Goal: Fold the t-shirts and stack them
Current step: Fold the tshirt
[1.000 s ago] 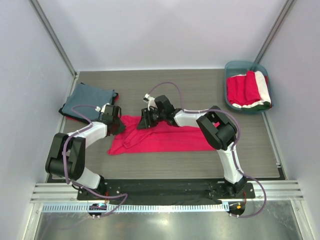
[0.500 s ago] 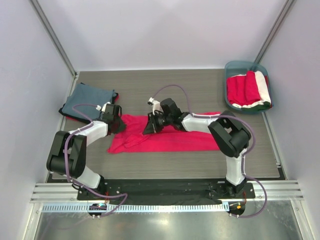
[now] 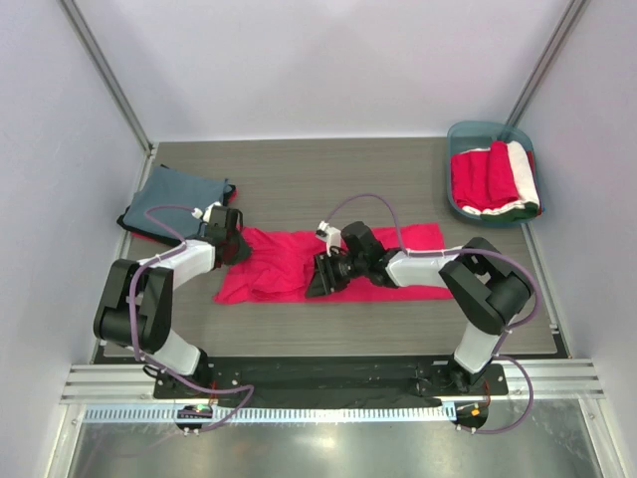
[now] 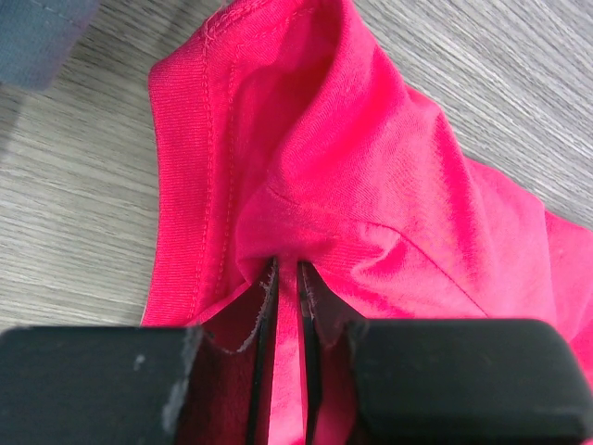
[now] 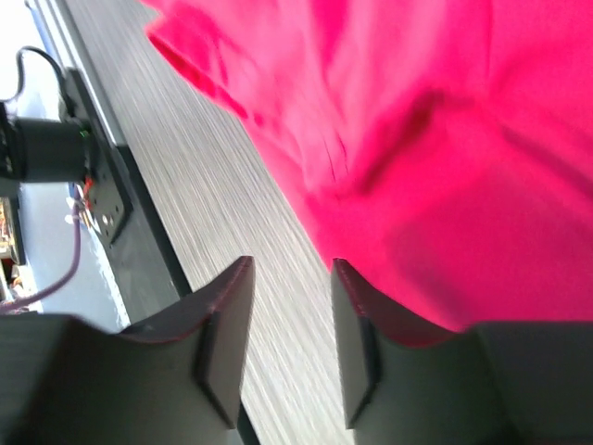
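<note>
A bright crimson-red t-shirt [image 3: 279, 264] lies spread across the middle of the table, rumpled at its left end. My left gripper [image 3: 235, 249] is shut on a pinched fold at that left end; in the left wrist view [image 4: 285, 269] the red cloth [image 4: 371, 167] runs between the two close fingers. My right gripper [image 3: 320, 284] is open at the shirt's near edge. In the right wrist view [image 5: 292, 269] bare table shows between its fingers, and the red cloth [image 5: 445, 111] lies against the right finger. A folded slate blue-grey t-shirt [image 3: 174, 194] lies at the back left.
A teal tub [image 3: 486, 124] at the back right holds red and white shirts [image 3: 493, 179]. A red edge shows under the blue-grey shirt. The black base rail [image 3: 328, 373] runs along the near edge. Grey walls close in both sides.
My right gripper has moved from the shirt's far edge toward the near edge and to the right. My left gripper has stayed at the shirt's left end.
</note>
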Available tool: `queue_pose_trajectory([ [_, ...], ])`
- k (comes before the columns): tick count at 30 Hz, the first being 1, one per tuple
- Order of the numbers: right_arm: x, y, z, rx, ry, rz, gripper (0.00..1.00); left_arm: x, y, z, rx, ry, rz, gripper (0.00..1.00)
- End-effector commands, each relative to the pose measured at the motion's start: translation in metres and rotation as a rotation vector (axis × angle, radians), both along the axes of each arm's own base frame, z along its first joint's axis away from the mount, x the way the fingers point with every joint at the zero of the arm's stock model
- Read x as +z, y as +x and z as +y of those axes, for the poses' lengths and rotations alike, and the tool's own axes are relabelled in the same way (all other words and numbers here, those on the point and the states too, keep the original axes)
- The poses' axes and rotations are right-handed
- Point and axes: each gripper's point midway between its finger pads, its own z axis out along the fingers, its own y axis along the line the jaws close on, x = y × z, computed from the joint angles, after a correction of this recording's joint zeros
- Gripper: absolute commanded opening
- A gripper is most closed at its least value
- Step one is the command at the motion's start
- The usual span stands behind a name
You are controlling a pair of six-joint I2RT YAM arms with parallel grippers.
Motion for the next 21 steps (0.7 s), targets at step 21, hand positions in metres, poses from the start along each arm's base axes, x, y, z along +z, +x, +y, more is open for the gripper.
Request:
queue_pose_trajectory([
  [21, 0.020, 0.041, 0.016, -0.282, -0.062, 0.040, 0.47, 0.063, -0.076, -0.018, -0.055, -0.143, -0.083, 0.30],
])
